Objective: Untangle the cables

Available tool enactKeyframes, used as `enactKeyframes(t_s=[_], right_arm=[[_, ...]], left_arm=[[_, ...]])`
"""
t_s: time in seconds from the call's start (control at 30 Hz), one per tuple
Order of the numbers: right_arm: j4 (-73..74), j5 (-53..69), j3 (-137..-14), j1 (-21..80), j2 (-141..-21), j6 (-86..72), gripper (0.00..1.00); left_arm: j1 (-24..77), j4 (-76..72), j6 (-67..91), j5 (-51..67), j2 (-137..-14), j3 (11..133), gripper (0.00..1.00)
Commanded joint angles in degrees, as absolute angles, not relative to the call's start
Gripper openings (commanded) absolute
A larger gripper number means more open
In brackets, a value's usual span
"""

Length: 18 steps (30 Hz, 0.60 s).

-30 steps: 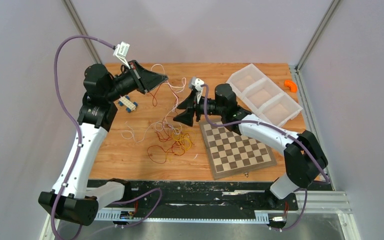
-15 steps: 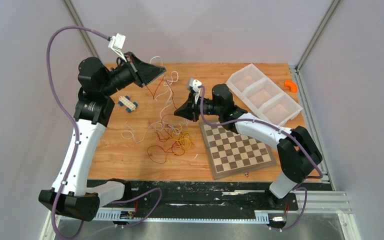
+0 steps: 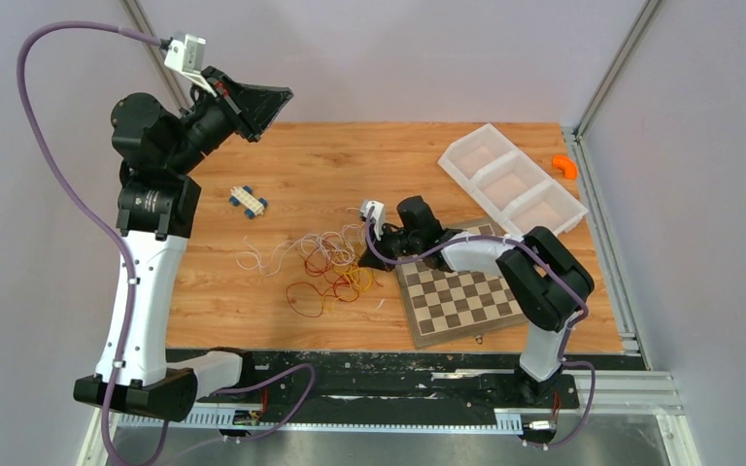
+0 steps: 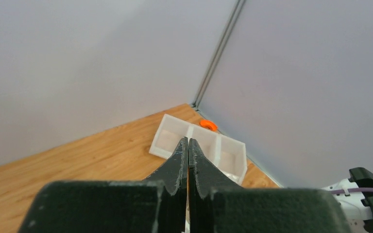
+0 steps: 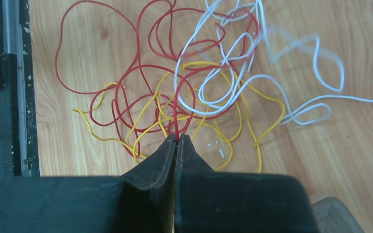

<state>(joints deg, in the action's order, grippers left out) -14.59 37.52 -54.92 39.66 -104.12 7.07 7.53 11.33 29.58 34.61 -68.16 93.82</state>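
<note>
- Cables (image 5: 175, 92) lie tangled on the surface (image 3: 350, 155), at the tips of the right tool (image 5: 177, 138), which is clenched on a red strand.
- Left tool (image 4: 188, 141): clenched, raised, well apart from them.
- A second ago, the left tool lifted strands and the right tool hovered.
- Divided tray (image 3: 465, 141): orange piece (image 3: 565, 166) lies outside it.

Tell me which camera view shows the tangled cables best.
The right wrist view: the cables fill it close up, red, yellow and white strands each traceable where they cross. The top view shows only a small pile beside the chessboard. The left wrist view shows none of them.
</note>
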Motion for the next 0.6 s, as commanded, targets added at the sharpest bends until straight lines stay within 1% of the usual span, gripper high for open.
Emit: enactKeyframes(t_s=[0.0,0.03,0.1,0.13,0.17,0.2,0.23,0.27,0.3,0.33,0.37,0.4,0.47,0.57], right_arm=[[-10.49,38.36,-59.36,39.64,-104.02,11.44,0.0],[-10.46,38.68,-59.14,39.64,-103.15,11.57,0.0],[-10.38,40.14,-58.92,39.65,-100.97,11.61,0.0],[-10.22,40.72,-58.9,39.71,-99.94,11.69,0.0],[-9.8,41.19,-59.12,39.72,-99.11,11.61,0.0],[-9.23,41.47,-59.62,39.68,-98.39,11.6,0.0],[-8.82,41.68,-60.08,39.72,-97.81,11.6,0.0],[-8.42,41.74,-60.52,39.73,-97.27,11.35,0.0],[-8.37,41.98,-61.0,39.66,-96.73,11.0,0.0],[-8.27,42.71,-61.49,39.72,-96.24,10.79,0.0],[-8.21,43.1,-62.05,39.73,-95.88,10.47,0.0],[-8.11,43.33,-62.76,39.76,-95.43,10.11,0.0],[-7.77,43.69,-64.06,39.73,-94.83,9.85,0.0],[-7.35,44.24,-65.15,39.81,-94.61,9.67,0.0]], left_arm=[[6.75,11.16,27.16,33.18,-68.0,96.07,0.0],[6.71,12.39,26.37,33.78,-67.93,95.16,0.0],[6.68,16.55,20.96,37.54,-67.34,92.46,0.13],[6.64,18.91,15.55,38.99,-67.13,91.32,0.24],[6.53,24.0,10.43,41.19,-67.1,88.59,0.28],[6.22,26.19,8.34,42.66,-67.0,87.06,0.36],[6.06,29.25,5.56,42.82,-66.85,83.0,0.39],[5.6,30.19,4.93,42.79,-66.73,78.23,0.48],[5.31,30.12,3.91,43.15,-66.47,75.85,0.53],[4.82,29.35,3.06,44.07,-66.28,70.8,0.63],[4.7,28.83,1.55,44.23,-65.99,68.31,0.67],[4.43,27.36,0.95,44.79,-65.86,64.06,0.73],[3.95,24.84,-1.01,46.34,-65.89,58.64,0.79],[3.85,21.07,-0.78,46.78,-68.95,54.44,0.82]])
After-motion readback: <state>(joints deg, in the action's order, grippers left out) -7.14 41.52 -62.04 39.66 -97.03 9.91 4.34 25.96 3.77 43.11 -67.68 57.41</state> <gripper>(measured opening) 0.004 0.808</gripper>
